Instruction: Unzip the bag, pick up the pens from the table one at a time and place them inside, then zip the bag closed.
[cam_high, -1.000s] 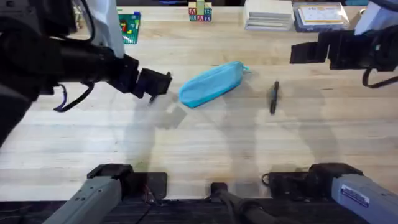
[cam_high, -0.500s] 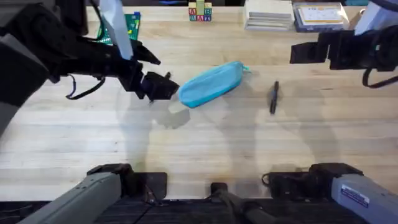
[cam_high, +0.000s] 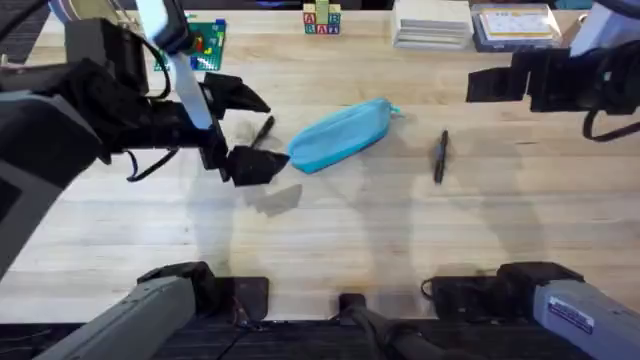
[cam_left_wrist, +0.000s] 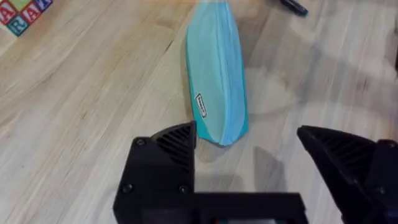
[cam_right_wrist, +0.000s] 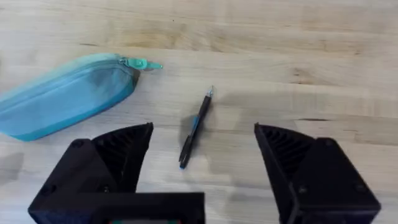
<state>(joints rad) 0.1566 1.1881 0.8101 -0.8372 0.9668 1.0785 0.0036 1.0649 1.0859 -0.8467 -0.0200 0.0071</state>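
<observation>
Centrally on the table (cam_high: 330, 230) lies the bag (cam_high: 340, 135), still zipped. The left gripper (cam_left_wrist: 249, 165), jaws wide, sits at its near-left end; the right gripper (cam_right_wrist: 202, 171), also wide, hovers above one pen (cam_high: 439, 157). Another pen (cam_high: 262, 131) lies left. Nudging could slide the unpinned pouch and spoil the zipper grab.

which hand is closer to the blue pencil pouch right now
Left. The left hand is open just beside the pencil pouch's near end; the right hand hangs open farther off, past the pen.
</observation>
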